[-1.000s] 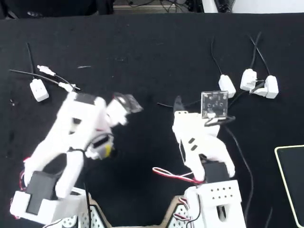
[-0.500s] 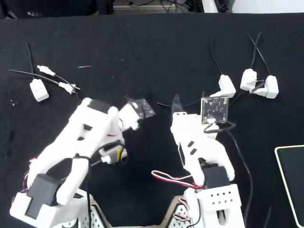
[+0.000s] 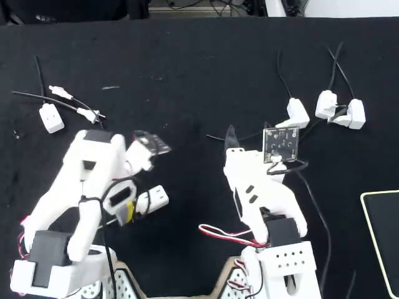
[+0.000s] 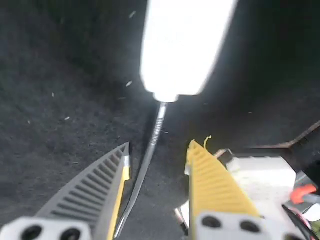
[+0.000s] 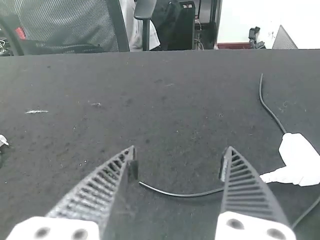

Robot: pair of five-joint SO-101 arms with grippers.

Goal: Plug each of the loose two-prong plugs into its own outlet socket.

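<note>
Left hand (image 4: 159,146): fingers apart, gripping nothing, a cord (image 4: 154,137) running between them.
White outlet socket: on the surface (image 4: 60,90), just ahead of the left hand.
Right hand (image 5: 180,150): wide open, empty, above a thin black wire (image 5: 180,195).
Plug: near one right finger, not touching.

Behind the black table (image 3: 187,62) stands a mesh chair (image 5: 55,22) (an office one, perhaps).
</note>
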